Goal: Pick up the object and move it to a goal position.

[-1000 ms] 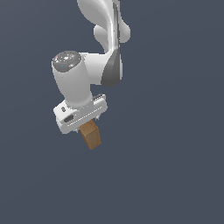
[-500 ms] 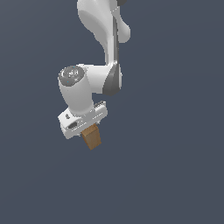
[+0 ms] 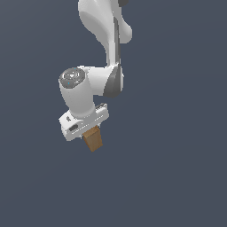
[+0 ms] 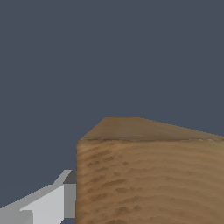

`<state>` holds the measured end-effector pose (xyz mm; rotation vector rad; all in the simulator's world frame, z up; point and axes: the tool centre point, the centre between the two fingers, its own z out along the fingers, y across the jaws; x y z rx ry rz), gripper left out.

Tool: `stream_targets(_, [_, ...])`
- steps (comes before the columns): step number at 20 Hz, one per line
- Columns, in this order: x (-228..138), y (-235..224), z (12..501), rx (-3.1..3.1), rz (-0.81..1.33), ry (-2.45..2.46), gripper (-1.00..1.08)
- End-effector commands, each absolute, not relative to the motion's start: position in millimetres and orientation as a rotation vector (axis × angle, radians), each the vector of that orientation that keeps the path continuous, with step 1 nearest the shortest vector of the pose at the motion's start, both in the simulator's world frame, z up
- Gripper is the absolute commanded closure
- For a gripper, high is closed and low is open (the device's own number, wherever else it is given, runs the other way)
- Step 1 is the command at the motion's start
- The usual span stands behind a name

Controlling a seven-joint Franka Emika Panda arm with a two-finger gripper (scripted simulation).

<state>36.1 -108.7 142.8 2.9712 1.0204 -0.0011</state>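
The object (image 3: 93, 140) is a small tan-brown wooden block that sticks out below the white gripper (image 3: 91, 135) in the exterior view. The gripper is shut on it and has not yet lifted it off the ground. The block hides most of the fingers there. In the wrist view the object (image 4: 148, 175) fills the near part of the picture, with its wood grain plain to see. One grey-white finger (image 4: 52, 201) lies against its side. No goal marker shows in either view.
Both views show only a flat dark blue-grey background around the arm (image 3: 104, 84). No table edge, container or other object is in sight.
The wrist joint and the arm's upper links have shifted down and slightly toward the exterior view's right. The block stays at the same spot.
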Motion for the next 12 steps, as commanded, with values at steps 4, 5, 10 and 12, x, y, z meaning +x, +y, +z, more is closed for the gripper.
stream_targets(4, [36.1, -108.5, 143.1, 2.971, 0.0, 1.021, 1.08])
stream_targets(5, [36.0, -108.5, 143.3, 2.971, 0.0, 1.021, 1.08])
stream_targets(10, [32.5, -108.0, 151.2, 2.971, 0.0, 1.021, 1.08])
stream_targets(12, [29.6, -107.6, 157.5, 2.971, 0.0, 1.021, 1.08])
